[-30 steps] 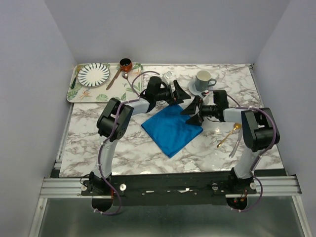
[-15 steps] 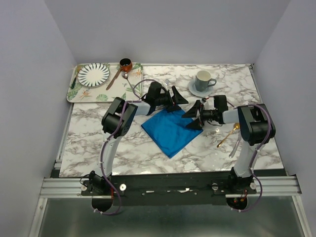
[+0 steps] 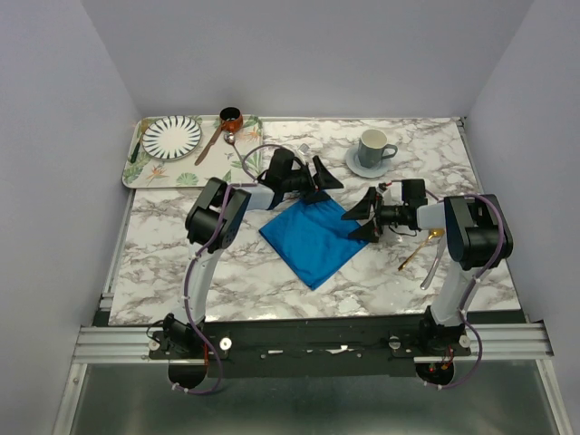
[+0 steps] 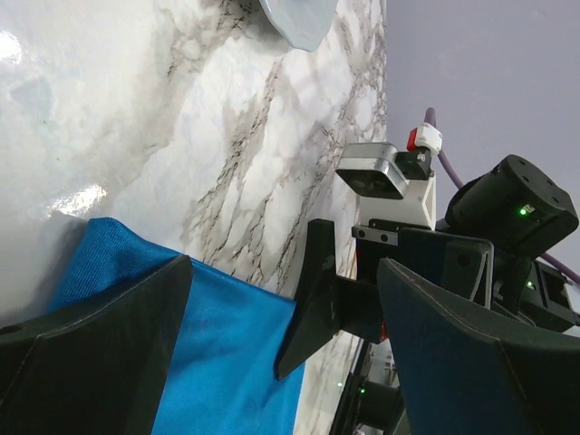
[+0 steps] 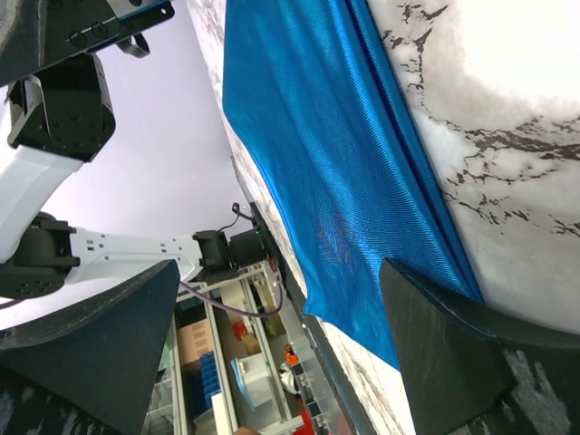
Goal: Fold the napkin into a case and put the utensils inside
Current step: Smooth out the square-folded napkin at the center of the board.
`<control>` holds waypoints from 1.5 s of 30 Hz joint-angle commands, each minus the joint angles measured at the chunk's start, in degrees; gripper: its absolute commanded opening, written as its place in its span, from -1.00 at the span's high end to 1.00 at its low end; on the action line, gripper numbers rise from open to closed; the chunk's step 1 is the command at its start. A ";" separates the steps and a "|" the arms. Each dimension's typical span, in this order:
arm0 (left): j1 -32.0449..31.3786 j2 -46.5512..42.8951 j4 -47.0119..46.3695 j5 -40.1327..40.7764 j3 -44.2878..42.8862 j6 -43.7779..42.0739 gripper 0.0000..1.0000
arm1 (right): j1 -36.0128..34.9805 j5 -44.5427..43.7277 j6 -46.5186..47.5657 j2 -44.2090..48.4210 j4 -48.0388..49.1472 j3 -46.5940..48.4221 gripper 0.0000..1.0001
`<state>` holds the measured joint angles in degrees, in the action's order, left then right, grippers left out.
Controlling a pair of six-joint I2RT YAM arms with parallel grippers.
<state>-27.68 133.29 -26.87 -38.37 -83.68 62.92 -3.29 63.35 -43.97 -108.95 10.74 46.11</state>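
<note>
Napkin [image 3: 315, 237] lies unmoved, a flat blue diamond mid-tabletop, while your left gripper [image 3: 322, 184] and right gripper [image 3: 362, 217], jaws wide and empty, have eased apart at its far and right corners, so no fold looks begun yet.

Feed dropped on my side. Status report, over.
Jaws open, empty: left gripper at the napkin's far corner, right gripper at its right corner. Napkin flat, no case yet. Gold spoon right of it, nothing in the way.

Napkin [image 3: 313, 237] right corner hidden under right pincer [image 3: 350, 226], saucer [image 4: 299, 18] cut by left wrist view's top edge
</note>
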 commanded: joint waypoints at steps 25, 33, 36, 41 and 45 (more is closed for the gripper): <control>9.84 -21.59 0.50 -10.67 30.15 -8.24 -0.97 | 0.48 -6.05 2.30 -2.06 -10.48 -1.55 -1.00; 14.32 -19.92 0.51 -11.55 35.95 -10.36 -0.97 | 0.83 -6.31 2.48 -2.68 -12.05 -1.55 -1.00; 14.94 -19.83 -0.37 -12.78 36.13 -11.76 -0.97 | 0.83 -6.23 2.92 -2.68 -12.32 -1.72 -1.00; 15.38 -22.02 -2.73 -15.41 36.13 -11.24 -0.97 | 0.83 -6.40 3.45 -1.18 -12.33 -2.34 -1.00; 15.38 -25.53 -4.50 -16.74 37.62 -10.36 -0.97 | 0.83 -6.40 3.80 0.14 -12.41 -2.60 -1.00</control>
<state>-12.95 111.70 -30.70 -53.58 -48.49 53.80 -2.96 62.81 -40.64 -108.16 6.20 46.26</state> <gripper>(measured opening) 0.985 0.997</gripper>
